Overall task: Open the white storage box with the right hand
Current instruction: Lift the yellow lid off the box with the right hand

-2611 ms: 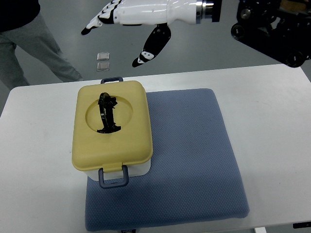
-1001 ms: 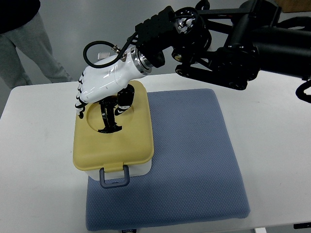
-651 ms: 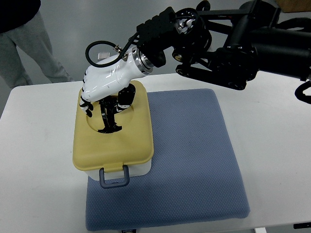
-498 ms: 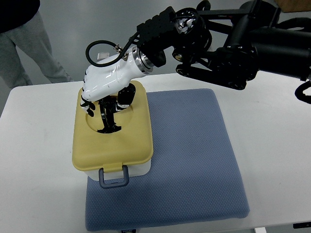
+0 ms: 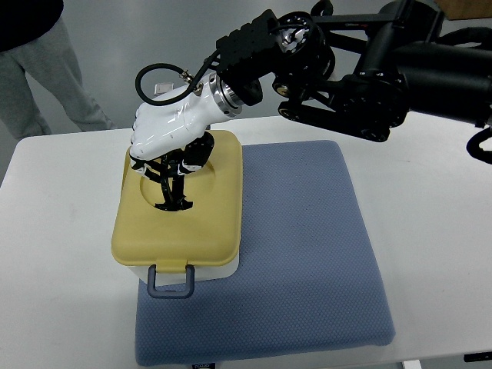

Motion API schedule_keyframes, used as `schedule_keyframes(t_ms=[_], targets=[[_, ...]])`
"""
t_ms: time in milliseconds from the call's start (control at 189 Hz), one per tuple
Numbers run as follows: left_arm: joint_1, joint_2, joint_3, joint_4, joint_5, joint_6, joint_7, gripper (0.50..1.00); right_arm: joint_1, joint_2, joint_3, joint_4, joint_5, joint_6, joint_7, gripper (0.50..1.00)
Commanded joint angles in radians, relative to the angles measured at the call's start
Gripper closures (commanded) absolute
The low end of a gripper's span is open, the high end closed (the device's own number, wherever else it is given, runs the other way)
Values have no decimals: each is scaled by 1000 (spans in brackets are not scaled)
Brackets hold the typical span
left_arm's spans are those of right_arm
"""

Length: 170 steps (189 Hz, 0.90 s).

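- On the white table [image 5: 430,192], a blue mat [image 5: 307,254] covers the middle, and the storage box [image 5: 178,211] sits on the mat's left edge, partly hanging over onto bare table.
- I see a white box body under a pale yellow lid [image 5: 207,223]. The lid has a round recess on top with a black handle [image 5: 171,188] standing in it.
- A blue-grey latch [image 5: 171,280] shows at the box's near end, hanging out from under the lid's edge.
- The lid looks slightly skewed on the white body; I cannot tell for certain whether its far end is raised.
- My right hand [image 5: 165,146] sits over the far part of the lid, white shell with black fingertips. Its arm comes in from the right edge, a bulky black linkage crossing the top of the view.
- The fingers [image 5: 184,163] are curled down into the recess around the top of the black handle; I log this as a grip on the handle.
- A black cable loops off the wrist, above the hand.
- The left arm does not appear anywhere.
- A person's legs [image 5: 46,84] in grey trousers stand on the floor beyond the table's far left corner, well apart from the box.
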<state>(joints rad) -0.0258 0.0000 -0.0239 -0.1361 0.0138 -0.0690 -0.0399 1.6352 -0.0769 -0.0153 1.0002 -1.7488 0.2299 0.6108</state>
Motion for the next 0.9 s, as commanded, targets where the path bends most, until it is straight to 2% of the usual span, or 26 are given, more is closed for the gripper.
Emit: schedule_keyframes(t_ms=[0,503,895], targets=[[0,0,1,0,0,0,0,500,0,-1,2,1,0,12,0,1000],[0,0,-1,0,0,0,0,500,12,-20,18,1,9,15,0,1000],[0,0,-1,1,0,0,0,500,34,-106,17,-3,20,17,0,1000]])
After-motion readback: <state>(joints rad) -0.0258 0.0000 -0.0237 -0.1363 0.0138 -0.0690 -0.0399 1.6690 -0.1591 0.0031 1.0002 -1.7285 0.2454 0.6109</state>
